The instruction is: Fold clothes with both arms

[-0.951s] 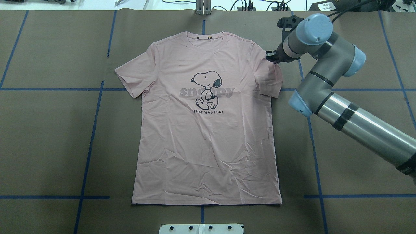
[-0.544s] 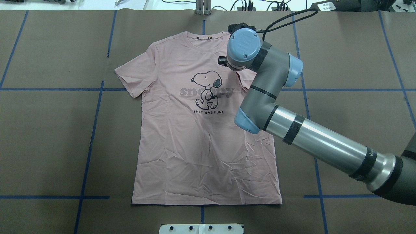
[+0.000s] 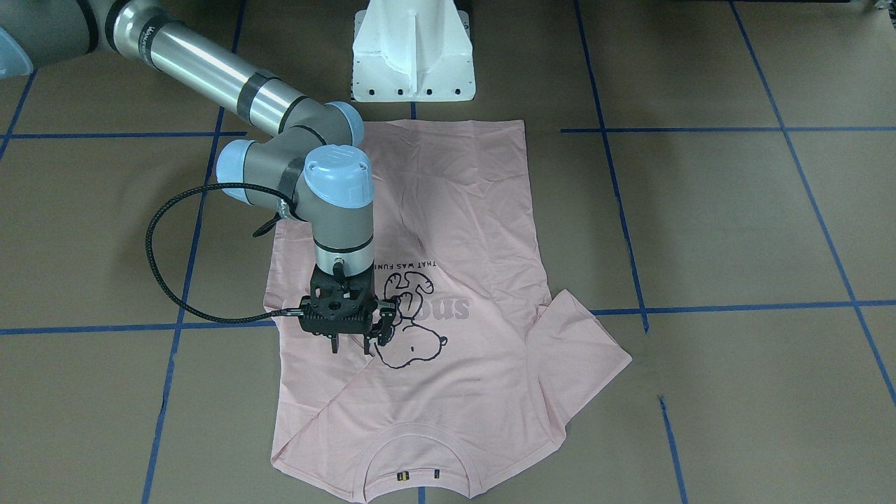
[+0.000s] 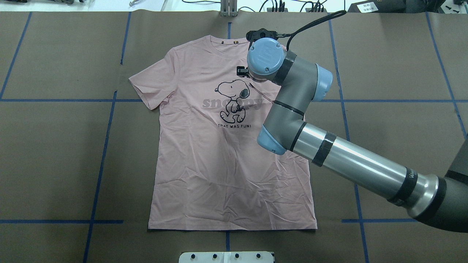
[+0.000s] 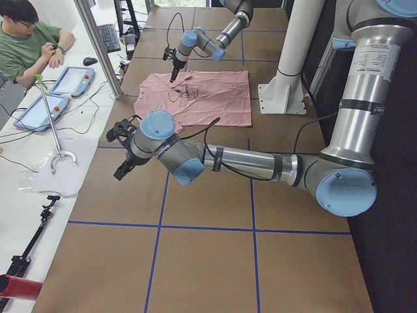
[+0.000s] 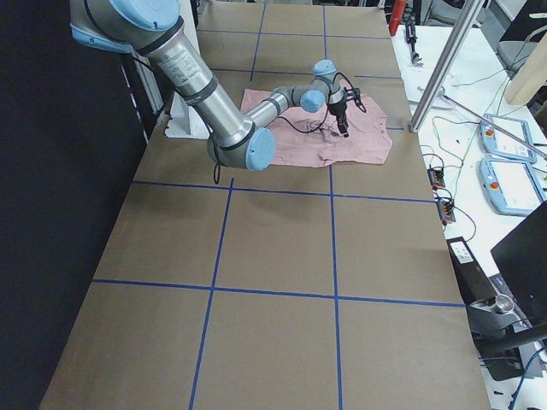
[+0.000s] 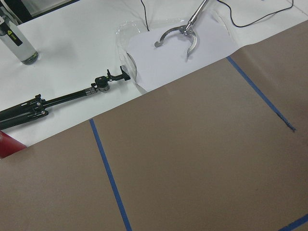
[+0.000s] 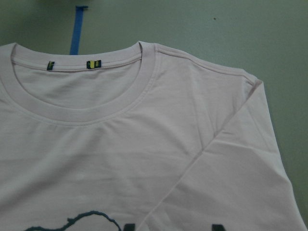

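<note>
One pale pink T-shirt [image 4: 226, 164] lies flat and face up at the middle of the desk [image 4: 55, 146], collar [image 8: 96, 110] at the far edge and hem near the robot. Its left sleeve [image 4: 150, 86] is spread out. The right sleeve [image 8: 240, 183] lies folded in across the chest; the front-facing view shows that diagonal fold, which the arm hides from overhead. The right gripper [image 3: 352, 344] points down just beside the head of the cartoon dog [image 4: 234, 100]. The right wrist view shows its two dark fingertips [image 8: 217, 226] set apart over flat cloth. The left gripper [image 5: 122, 171] appears only in the left side view, over bare brown paper well to the left of the shirt. Whether it is parted or closed, I cannot tell.
</note>
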